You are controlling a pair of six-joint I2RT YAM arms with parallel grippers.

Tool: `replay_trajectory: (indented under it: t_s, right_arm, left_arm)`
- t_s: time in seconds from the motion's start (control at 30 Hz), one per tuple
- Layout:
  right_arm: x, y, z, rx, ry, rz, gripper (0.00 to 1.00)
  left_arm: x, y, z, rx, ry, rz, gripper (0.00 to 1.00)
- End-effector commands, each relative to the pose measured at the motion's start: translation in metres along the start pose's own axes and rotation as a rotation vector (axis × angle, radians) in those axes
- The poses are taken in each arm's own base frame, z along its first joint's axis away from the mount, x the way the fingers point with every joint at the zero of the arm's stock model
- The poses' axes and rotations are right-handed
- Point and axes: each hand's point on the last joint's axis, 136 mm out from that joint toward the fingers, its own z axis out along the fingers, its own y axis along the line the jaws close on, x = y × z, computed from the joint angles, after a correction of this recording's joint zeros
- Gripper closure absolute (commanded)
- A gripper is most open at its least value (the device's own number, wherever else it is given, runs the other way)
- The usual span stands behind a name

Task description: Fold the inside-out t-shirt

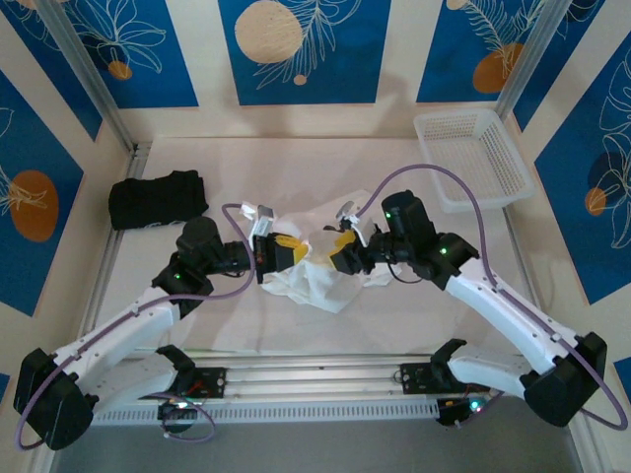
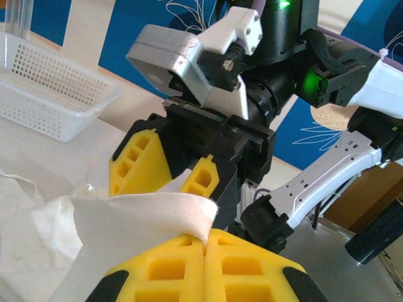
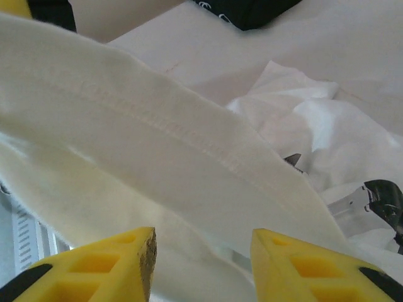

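Note:
The inside-out t-shirt [image 1: 320, 281] lies crumpled in a white heap at the middle of the table. My left gripper [image 1: 286, 248] is at the heap's left side and is shut on a raised fold of its cloth [image 2: 157, 211]; the yellow fingertips [image 2: 252, 267] meet with the fabric pinched between them. My right gripper [image 1: 340, 248] faces it from the right, close by. Its yellow fingers [image 3: 119, 264] stand apart, and a stitched hem of the t-shirt [image 3: 164, 138] stretches across just beyond their tips. The left wrist view shows the right gripper [image 2: 170, 173] open behind the held fold.
A black folded garment [image 1: 158, 200] lies at the back left of the table. A white basket [image 1: 473, 158] stands at the back right. More of the white cloth [image 3: 315, 119] bunches on the table behind the stretched hem.

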Motion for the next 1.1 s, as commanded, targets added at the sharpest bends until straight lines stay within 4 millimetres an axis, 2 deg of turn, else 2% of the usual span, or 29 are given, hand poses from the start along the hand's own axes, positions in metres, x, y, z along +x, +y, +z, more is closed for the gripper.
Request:
replay_trajectory:
  t_s: [0.0,0.17,0.3,0.4,0.5,0.6,0.73,0.9,1.07]
  right_arm:
    - [-0.009,0.008,-0.003,-0.042,0.015,-0.057,0.52]
    - [0.001,0.008,0.008,-0.079,0.091,-0.038,0.5]
    - [0.007,0.01,0.012,-0.113,0.133,-0.018,0.53]
    - [0.01,0.012,0.012,-0.132,0.148,0.002,0.61]
    - [0.011,0.014,0.009,-0.143,0.141,0.022,0.74]
    - [0.008,0.018,0.002,-0.154,0.111,0.03,0.89]
    - [-0.003,0.026,-0.014,-0.177,0.032,0.02,1.0]
    - [-0.012,0.037,-0.038,-0.21,-0.072,0.004,1.0]
    - [-0.005,0.044,-0.048,-0.223,-0.121,-0.009,1.0]
  left_arm:
    - [-0.02,-0.015,-0.004,0.035,-0.03,0.072,1.0]
    - [-0.02,-0.016,-0.004,0.037,-0.03,0.077,1.0]
    - [-0.02,-0.016,-0.005,0.032,-0.029,0.081,1.0]
    - [-0.021,-0.016,-0.007,0.023,-0.031,0.086,1.0]
    - [-0.02,-0.013,-0.008,0.002,-0.03,0.091,1.0]
    - [-0.019,-0.008,-0.008,-0.028,-0.027,0.094,1.0]
    - [-0.017,0.004,-0.009,-0.096,-0.02,0.084,1.0]
    - [-0.02,0.02,-0.013,-0.186,-0.039,0.069,1.0]
    - [-0.026,0.034,-0.019,-0.259,-0.077,0.04,1.0]
